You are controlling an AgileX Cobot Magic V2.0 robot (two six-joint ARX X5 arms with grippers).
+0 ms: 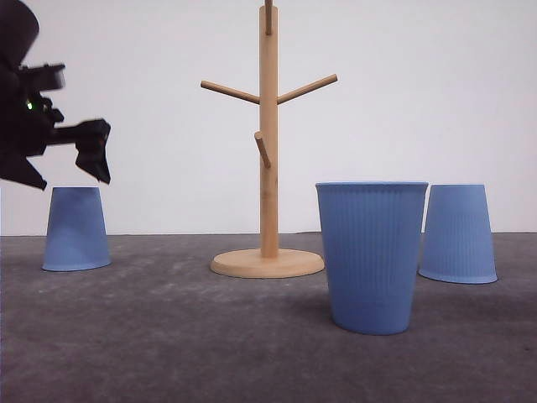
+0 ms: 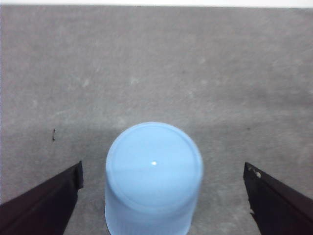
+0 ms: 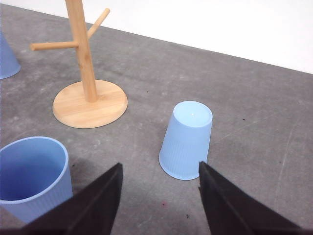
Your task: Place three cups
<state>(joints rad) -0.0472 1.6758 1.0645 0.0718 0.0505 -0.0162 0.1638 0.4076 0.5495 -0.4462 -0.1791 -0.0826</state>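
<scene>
Spread wide and gripping nothing, the left gripper [image 2: 161, 196] is hovering above the first light-blue ribbed plastic tumbler [image 2: 153, 180], which is standing upside down on the grey table [image 2: 156, 73] with its flat base facing the wrist camera and one black finger [image 2: 44, 205] showing on each side of it, apart from its wall. From the front, that gripper [image 1: 91, 151] is hanging at about 9 o'clock in the scene, just above this inverted tumbler [image 1: 76, 228]. Standing at the centre, toward 12 o'clock, is a light wooden peg stand [image 1: 268, 134] with a round base and angled pegs. A second light-blue ribbed tumbler [image 1: 371, 256] is sitting upright, mouth up, nearest the camera at roughly 5 o'clock from the stand, and a third one [image 1: 458, 232] is resting upside down behind it at about 3 o'clock, well apart from the first. The right gripper [image 3: 159, 196] is also holding nothing, its two dark fingers parted, with the inverted third tumbler [image 3: 187, 139] sitting on the table just beyond them and the upright tumbler [image 3: 32, 176] off to one side near the stand's base [image 3: 90, 104].
</scene>
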